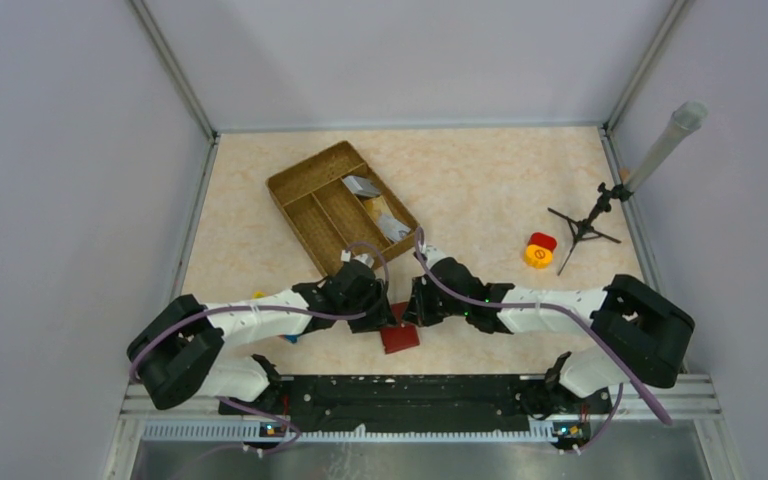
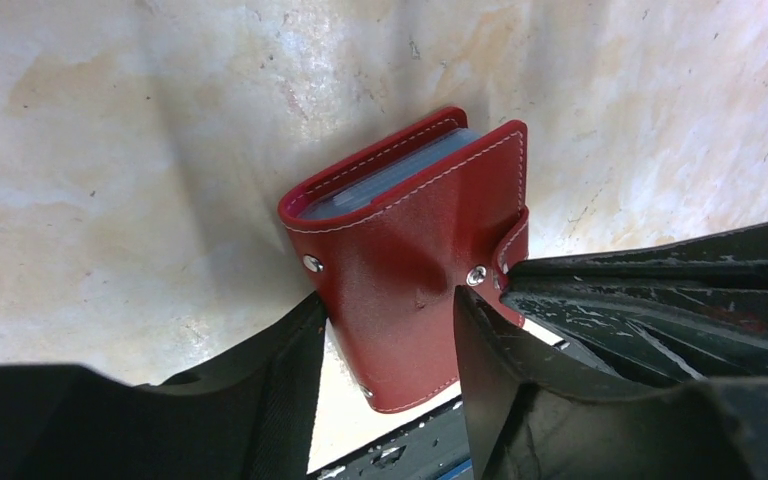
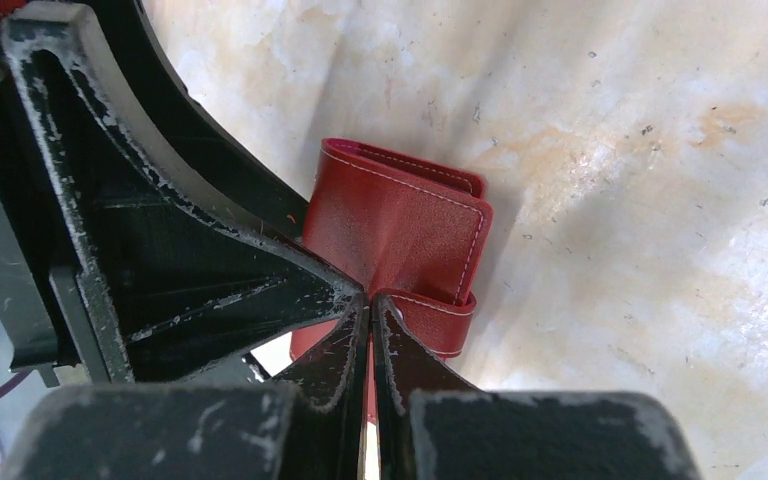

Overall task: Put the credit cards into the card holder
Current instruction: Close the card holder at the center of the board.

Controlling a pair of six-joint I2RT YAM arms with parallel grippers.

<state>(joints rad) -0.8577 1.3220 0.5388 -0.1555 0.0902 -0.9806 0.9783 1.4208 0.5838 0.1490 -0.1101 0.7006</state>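
The red leather card holder [image 1: 400, 337] lies on the table near the front edge, between both grippers. In the left wrist view the card holder [image 2: 400, 250] is folded, with grey-blue sleeve edges showing at its top. My left gripper [image 2: 388, 295] is open, its fingers astride the holder's lower part; a strip of table shows beside the left finger [image 2: 270, 380]. My right gripper [image 3: 370, 297] is shut on the holder's snap strap [image 3: 440, 315], a sliver of red between its jaws. Credit cards [image 1: 363, 186] lie in the wooden tray, grey and tan ones [image 1: 392, 223].
The wooden compartment tray [image 1: 305, 200] sits diagonally at the back centre. A yellow and red toy block [image 1: 539, 250] rests to the right. A small black tripod [image 1: 585, 225] holding a grey tube [image 1: 665, 145] stands by the right wall. A blue object peeks from under the left arm [image 1: 290, 338].
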